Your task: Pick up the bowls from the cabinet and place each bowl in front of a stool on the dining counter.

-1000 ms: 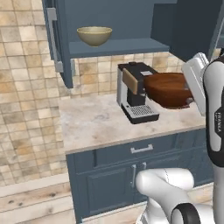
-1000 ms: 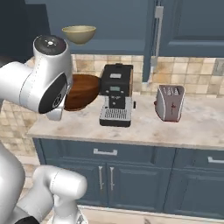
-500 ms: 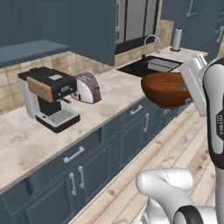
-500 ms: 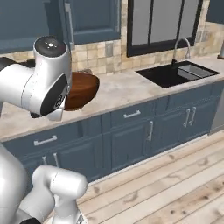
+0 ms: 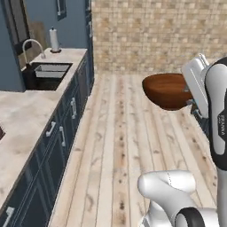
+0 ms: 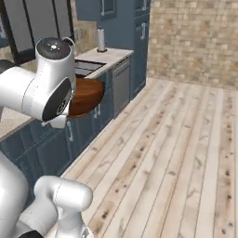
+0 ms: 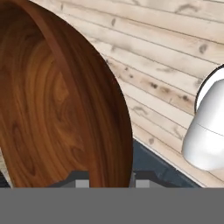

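Note:
A glossy dark reddish-brown bowl (image 5: 165,90) hangs in the air over the wooden floor, level and upright. My gripper (image 5: 189,91) is shut on its right rim. In the hand view the rim of the bowl (image 7: 57,100) runs between my two fingertips, with the gripper (image 7: 110,180) pinching the wall. From the right base view the bowl (image 6: 87,94) sticks out from behind my arm, close to the base cabinets. The cabinet and the stools are out of view; only a corner of the dining counter shows behind my gripper.
A beige stone counter (image 5: 26,111) with a sink (image 5: 44,73), a faucet (image 5: 30,44) and a paper towel roll (image 5: 54,40) runs along the left on dark blue base cabinets (image 5: 64,133). Open wooden floor (image 5: 124,133) reaches a tiled wall (image 5: 155,35).
The whole picture has swung as the base turned: the coffee machine and toaster have left the view, the sink has slid left. The bowl stays in my gripper, same pose.

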